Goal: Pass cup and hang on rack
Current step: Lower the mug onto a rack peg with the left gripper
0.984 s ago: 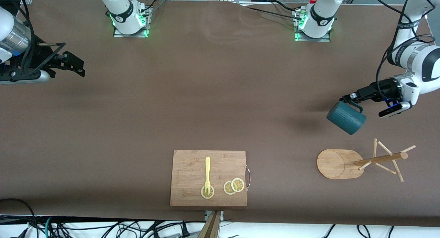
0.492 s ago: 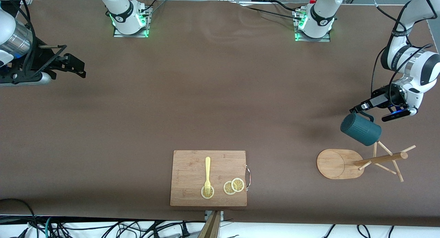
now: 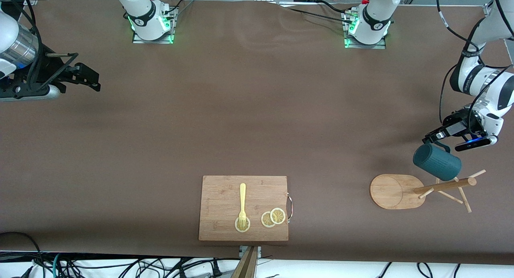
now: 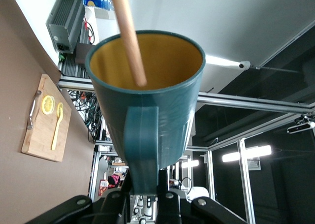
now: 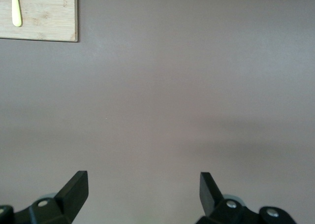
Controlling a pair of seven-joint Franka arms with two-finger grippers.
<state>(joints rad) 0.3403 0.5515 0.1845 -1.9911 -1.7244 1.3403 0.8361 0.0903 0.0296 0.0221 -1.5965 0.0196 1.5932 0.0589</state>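
Note:
My left gripper (image 3: 431, 139) is shut on the handle of the dark teal cup (image 3: 437, 162) and holds it in the air over the pegs of the wooden rack (image 3: 387, 191). The cup hides most of two upper pegs. In the left wrist view my left gripper (image 4: 145, 194) clamps the handle, and a thin peg (image 4: 129, 32) reaches into the yellow mouth of the cup (image 4: 147, 86). My right gripper (image 3: 90, 79) waits open and empty at the right arm's end of the table; in the right wrist view it (image 5: 142, 184) is over bare table.
A rectangular wooden cutting board (image 3: 225, 197) lies near the front edge, mid-table, with a yellow fork (image 3: 242, 205) and lemon slices (image 3: 273, 217) on it. It shows in the left wrist view (image 4: 42, 130) and the right wrist view (image 5: 44, 17). Brown table stretches between the arms.
My left gripper has carried the cup toward the front camera and the left arm's end of the table, from beside the rack to over its pegs. The right arm has barely moved.

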